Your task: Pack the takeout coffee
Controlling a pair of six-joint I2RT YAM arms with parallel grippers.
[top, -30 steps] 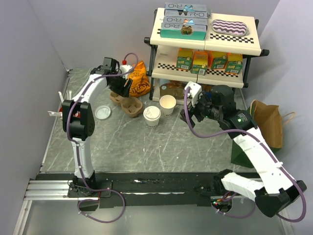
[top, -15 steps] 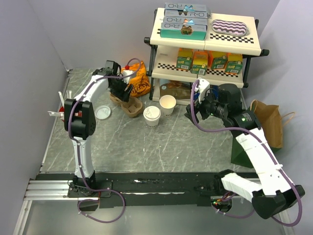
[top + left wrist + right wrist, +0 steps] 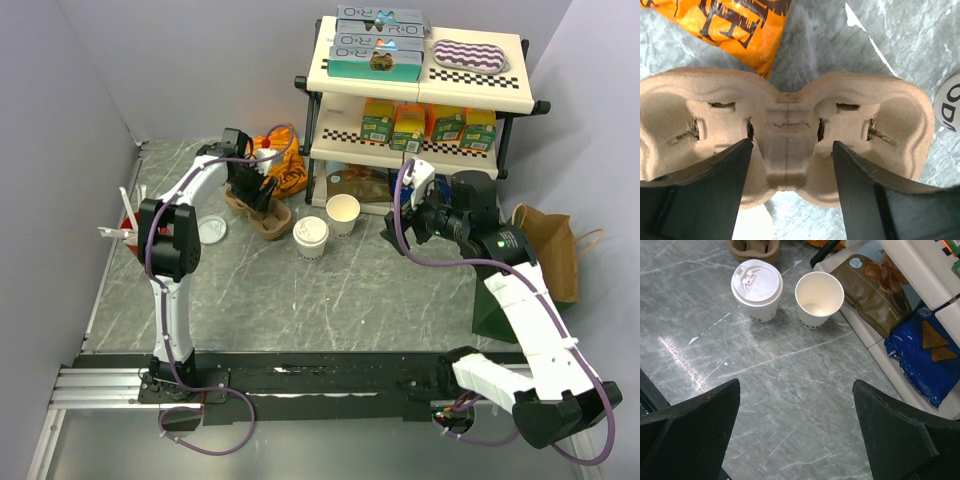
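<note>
The takeout coffee (image 3: 311, 237), a cream paper cup with a white sip lid, stands upright on the table; it also shows in the right wrist view (image 3: 756, 289). The brown pulp carrier (image 3: 262, 212) lies left of it. My left gripper (image 3: 255, 187) hangs open just over the carrier (image 3: 790, 90), its fingers (image 3: 715, 185) on either side of the carrier's middle ridge, holding nothing. My right gripper (image 3: 397, 225) is open and empty (image 3: 795, 390), over bare table to the right of both cups.
A lidless cream cup (image 3: 343, 213) stands beside the coffee (image 3: 818, 297). A loose white lid (image 3: 210, 229) lies left of the carrier. An orange snack bag (image 3: 285, 165) lies behind it. A stocked shelf rack (image 3: 420, 90) stands at the back, a brown paper bag (image 3: 548, 250) at right.
My left gripper has moved down onto the carrier's middle. My right arm has drawn back to the right, away from the cups, still open.
</note>
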